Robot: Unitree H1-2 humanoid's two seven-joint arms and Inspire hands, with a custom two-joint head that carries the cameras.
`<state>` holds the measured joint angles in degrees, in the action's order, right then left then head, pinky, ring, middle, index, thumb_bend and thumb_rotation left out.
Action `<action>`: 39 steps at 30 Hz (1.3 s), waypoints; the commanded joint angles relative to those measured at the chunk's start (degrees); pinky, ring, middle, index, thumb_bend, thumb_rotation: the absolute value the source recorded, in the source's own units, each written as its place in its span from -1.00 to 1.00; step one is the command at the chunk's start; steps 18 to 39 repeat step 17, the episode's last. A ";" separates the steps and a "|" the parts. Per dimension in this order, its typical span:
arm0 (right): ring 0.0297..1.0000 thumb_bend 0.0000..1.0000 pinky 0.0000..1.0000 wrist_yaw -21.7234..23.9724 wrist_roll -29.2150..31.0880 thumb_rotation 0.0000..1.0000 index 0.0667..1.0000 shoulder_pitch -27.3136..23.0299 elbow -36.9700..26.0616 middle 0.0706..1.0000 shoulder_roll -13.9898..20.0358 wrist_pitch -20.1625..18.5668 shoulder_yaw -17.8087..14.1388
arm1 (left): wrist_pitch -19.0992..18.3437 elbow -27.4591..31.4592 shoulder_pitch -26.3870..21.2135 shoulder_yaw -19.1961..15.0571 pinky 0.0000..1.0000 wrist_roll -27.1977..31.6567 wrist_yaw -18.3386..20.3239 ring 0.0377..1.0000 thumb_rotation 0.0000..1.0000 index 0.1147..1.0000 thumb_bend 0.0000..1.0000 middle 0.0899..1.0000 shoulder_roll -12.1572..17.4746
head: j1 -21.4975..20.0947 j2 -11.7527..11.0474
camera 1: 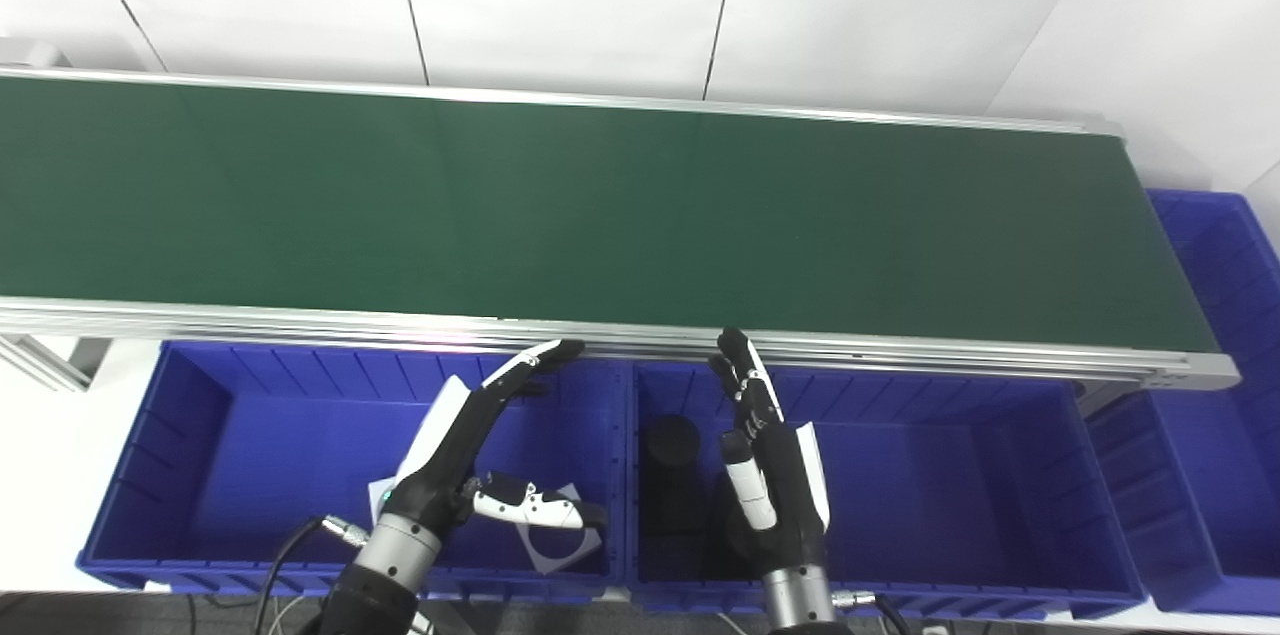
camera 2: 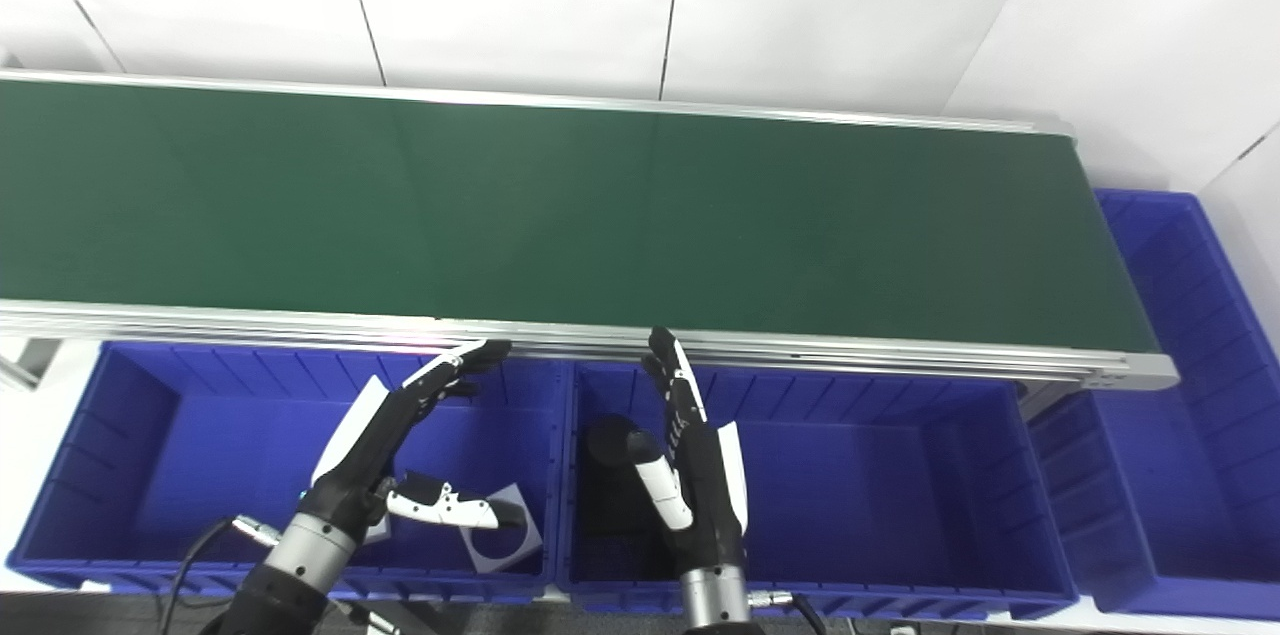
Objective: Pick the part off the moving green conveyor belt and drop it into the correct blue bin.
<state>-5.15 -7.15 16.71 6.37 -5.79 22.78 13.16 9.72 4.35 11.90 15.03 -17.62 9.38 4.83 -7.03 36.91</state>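
— Left hand [camera 1: 470, 445]?
— Open, fingers spread, holding nothing, poised over the left blue bin [camera 1: 200, 435]; thumb out above a grey square plate with a round hole [camera 1: 560, 540] on that bin's floor.
— Right hand [camera 1: 770, 475]?
— Also open and bare, fingers straight up over the middle blue bin [camera 1: 980, 475], fingertips near the conveyor rail [camera 1: 300, 325].
— Parts?
— Black cylinder [camera 1: 672, 450] in the middle bin, just beside the right hand. Green conveyor belt [camera 1: 600, 215] bare. Third blue bin [camera 1: 1220, 395] at the belt's right end.
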 commanded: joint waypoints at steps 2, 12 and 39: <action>0.89 0.63 0.92 0.40 -0.12 0.82 0.92 0.94 -0.72 0.93 -2.02 3.57 1.53 | 0.66 0.83 -0.44 0.99 0.84 2.14 1.14 0.94 -0.35 0.83 0.50 0.95 0.16 | 0.36 -0.07; 0.99 0.65 1.00 -0.71 -3.00 0.85 0.90 0.38 -0.36 1.00 0.37 4.08 2.67 | 9.34 -3.55 -0.84 2.25 0.88 5.38 0.12 0.95 0.54 0.85 0.82 0.96 -0.32 | 1.95 -1.40; 0.99 0.71 1.00 -1.61 -3.44 0.93 0.89 -0.15 0.18 1.00 0.94 4.09 3.01 | 13.58 -5.76 -1.36 2.81 0.92 4.68 -0.45 0.99 0.96 0.92 0.96 1.00 -0.43 | 2.19 -1.72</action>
